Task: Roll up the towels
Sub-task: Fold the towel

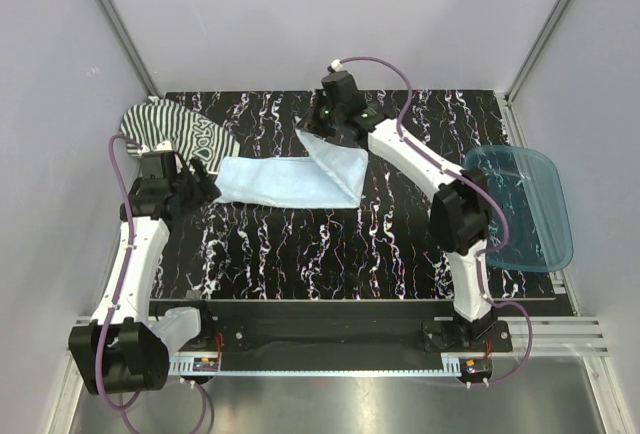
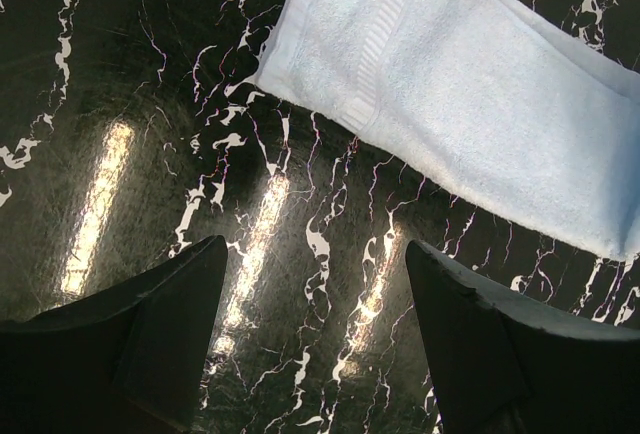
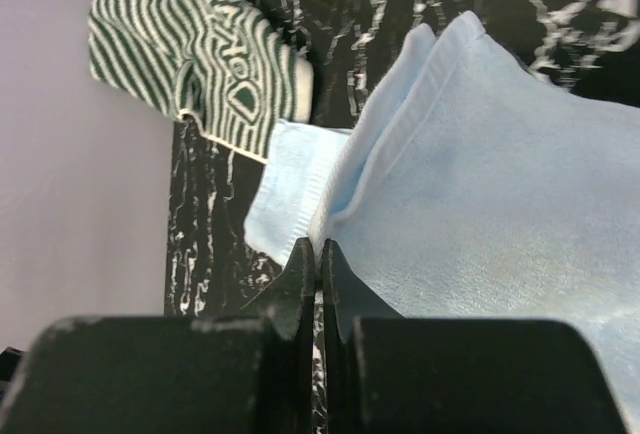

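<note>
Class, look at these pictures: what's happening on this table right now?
The right gripper, jaws shut, pinches a corner of the pale blue towel, folding it back over itself. The left gripper hovers open by the towel's other end. The striped towel lies crumpled at the far left, untouched.

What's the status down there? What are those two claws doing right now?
Left gripper open, above table beside pale blue towel. Right gripper shut on its lifted corner. Striped towel bunched at its left end, unrolled.
</note>
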Tool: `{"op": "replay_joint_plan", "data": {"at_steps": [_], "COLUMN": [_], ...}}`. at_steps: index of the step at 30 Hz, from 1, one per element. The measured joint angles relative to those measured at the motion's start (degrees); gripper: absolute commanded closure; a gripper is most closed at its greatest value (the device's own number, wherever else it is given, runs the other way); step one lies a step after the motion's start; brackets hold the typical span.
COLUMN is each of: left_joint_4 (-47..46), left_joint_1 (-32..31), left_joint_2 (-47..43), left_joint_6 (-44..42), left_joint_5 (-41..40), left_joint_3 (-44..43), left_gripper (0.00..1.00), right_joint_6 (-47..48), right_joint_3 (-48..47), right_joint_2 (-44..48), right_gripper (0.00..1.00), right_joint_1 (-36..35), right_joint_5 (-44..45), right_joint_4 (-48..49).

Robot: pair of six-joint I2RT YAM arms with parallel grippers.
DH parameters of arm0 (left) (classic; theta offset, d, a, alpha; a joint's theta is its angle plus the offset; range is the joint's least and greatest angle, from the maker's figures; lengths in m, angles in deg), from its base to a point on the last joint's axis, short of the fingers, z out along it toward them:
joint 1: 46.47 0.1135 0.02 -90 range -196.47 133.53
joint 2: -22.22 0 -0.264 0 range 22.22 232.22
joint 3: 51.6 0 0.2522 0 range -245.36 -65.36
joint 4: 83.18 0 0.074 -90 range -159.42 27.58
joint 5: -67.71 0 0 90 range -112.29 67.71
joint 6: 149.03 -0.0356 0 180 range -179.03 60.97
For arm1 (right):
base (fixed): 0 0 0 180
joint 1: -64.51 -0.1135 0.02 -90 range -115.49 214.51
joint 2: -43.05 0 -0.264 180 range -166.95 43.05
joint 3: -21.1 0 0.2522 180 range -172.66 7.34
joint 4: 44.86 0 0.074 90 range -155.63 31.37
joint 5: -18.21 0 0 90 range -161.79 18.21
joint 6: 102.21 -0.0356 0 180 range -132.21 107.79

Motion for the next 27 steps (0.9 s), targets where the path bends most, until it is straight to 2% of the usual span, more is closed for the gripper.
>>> {"op": "replay_joint_plan", "data": {"at_steps": [11,27], "left_joint_4": [0.0,0.2], "left_joint_1": [0.0,0.5], "left_joint_2": [0.0,-0.8], "left_joint_6": [0.3,0.9], "left_joint_5": [-1.7,-5.1], "left_joint_3": [0.0,0.0], "left_gripper": [0.20,0.20], "right_joint_6": [-1.9,-4.3], "right_joint_3": [-14.1,-19.7], "right_joint_2": [-10.8,-22.6], "right_gripper": [1.00,1.00], "right_joint_1": [-6.5,-11.3], "right_joint_5": [-1.4,-7.3], "right_joint_4": [3.0,9.1]}}
